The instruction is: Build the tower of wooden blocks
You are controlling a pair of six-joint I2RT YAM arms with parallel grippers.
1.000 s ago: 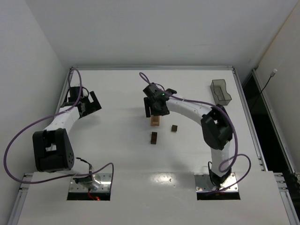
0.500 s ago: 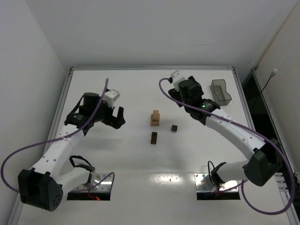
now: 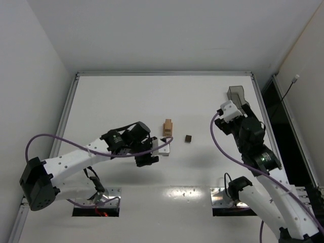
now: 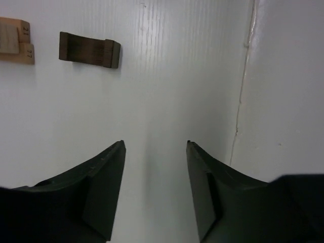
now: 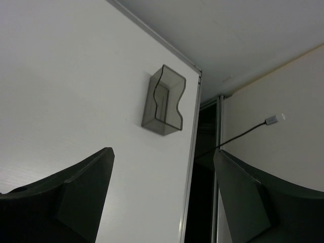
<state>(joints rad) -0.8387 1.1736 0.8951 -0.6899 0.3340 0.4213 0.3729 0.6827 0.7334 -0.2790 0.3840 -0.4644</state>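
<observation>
Both grippers are empty. The left gripper [image 4: 155, 143] has its fingers spread over bare table [image 3: 121, 96] and points at a dark brown oblong [image 4: 90, 49]. The tan tower [image 3: 168, 127] stands mid-table, just beside that oblong on its far side. A small dark cube [image 3: 188, 138] lies near the tower, toward the right edge. The right gripper [image 5: 163, 151] is wide apart by the right edge, facing the grey bin [image 5: 163, 101] near the far right corner.

The tower [image 3: 168, 127] is a short tan stack (two or three blocks, upright); a dark cube [image 3: 188, 138] sits near its right, apart; a dark oblong [image 4: 89, 49] lies flat beside it, not touching.
</observation>
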